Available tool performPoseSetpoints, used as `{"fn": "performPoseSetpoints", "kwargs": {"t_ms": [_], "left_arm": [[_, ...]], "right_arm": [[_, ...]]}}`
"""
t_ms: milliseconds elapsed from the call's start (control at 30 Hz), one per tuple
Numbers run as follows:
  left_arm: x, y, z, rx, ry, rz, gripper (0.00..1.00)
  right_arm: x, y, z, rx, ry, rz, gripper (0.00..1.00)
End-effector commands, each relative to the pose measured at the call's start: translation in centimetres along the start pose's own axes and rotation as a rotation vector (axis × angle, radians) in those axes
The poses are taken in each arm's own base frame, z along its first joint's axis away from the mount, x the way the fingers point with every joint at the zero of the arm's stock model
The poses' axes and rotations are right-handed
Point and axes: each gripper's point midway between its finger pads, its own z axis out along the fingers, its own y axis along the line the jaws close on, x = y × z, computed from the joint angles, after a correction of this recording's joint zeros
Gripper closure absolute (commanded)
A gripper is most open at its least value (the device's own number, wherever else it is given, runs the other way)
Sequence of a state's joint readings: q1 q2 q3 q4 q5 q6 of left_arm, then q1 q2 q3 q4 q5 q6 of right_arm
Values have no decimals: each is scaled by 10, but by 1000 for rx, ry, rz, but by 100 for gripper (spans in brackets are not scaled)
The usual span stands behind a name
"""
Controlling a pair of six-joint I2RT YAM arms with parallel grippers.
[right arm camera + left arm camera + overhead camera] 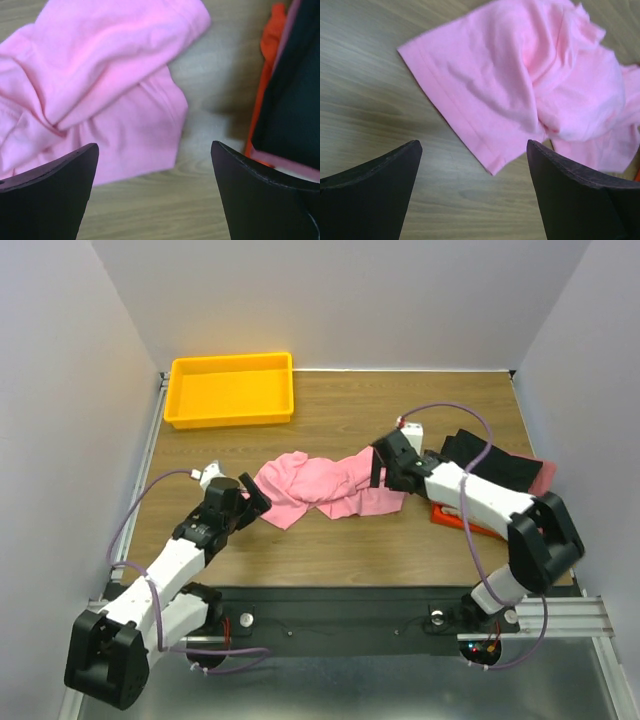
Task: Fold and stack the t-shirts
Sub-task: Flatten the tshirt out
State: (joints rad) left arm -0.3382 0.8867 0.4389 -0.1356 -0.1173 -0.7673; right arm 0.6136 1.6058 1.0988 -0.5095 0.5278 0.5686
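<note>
top view, pink shirt (320, 490): I'm seeing it lying crumpled and unfolded on the table (350, 420), between the two arms
top view, left gripper (258, 505): it's hovering just beside the shirt's left end, holding nothing
top view, right gripper (380, 472): it's hanging over the shirt's right end; I can't tell the grip from here
top view, folded stack (505, 475): it's sitting at the right edge under the right arm, black on top, an orange-red shirt (452, 519) peeking out below
top view, tray (232, 390): it's sitting in the far left corner, well apart from the shirts
left wrist, fingers (370, 190): I'm seeing them standing wide with nothing between; the shirt's hemmed edge is lying just ahead on the wood
right wrist, fingers (260, 195): they're standing wide, gripping nothing; the pink shirt is lying ahead left, the stack's black and orange-red edges at right
</note>
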Motion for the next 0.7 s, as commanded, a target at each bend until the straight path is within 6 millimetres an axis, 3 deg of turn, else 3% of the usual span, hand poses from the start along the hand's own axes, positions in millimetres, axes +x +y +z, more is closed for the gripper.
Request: {"fn": "performPoseSetpoints", "kwargs": {"t_ms": [0, 133, 233, 267, 500, 600, 633, 667], "left_arm": [[34, -31, -4, 114, 74, 53, 3], [53, -38, 4, 96, 123, 81, 7], [73, -31, 24, 13, 196, 105, 22], [70, -34, 24, 18, 186, 103, 22], [94, -30, 42, -50, 265, 164, 45], [98, -28, 43, -61, 274, 187, 60], [97, -26, 42, -70, 266, 194, 78], [96, -24, 42, -79, 259, 194, 91]], "right_arm": [[22, -18, -27, -58, 10, 121, 0], [38, -27, -35, -81, 22, 165, 0], [38, -31, -47, -119, -4, 195, 0], [38, -31, -47, -121, -2, 195, 0], [54, -33, -41, -117, 28, 191, 0], [56, -33, -38, -108, 37, 188, 0], [55, -32, -37, -108, 34, 189, 0], [55, -31, -37, -108, 34, 189, 0]]}}
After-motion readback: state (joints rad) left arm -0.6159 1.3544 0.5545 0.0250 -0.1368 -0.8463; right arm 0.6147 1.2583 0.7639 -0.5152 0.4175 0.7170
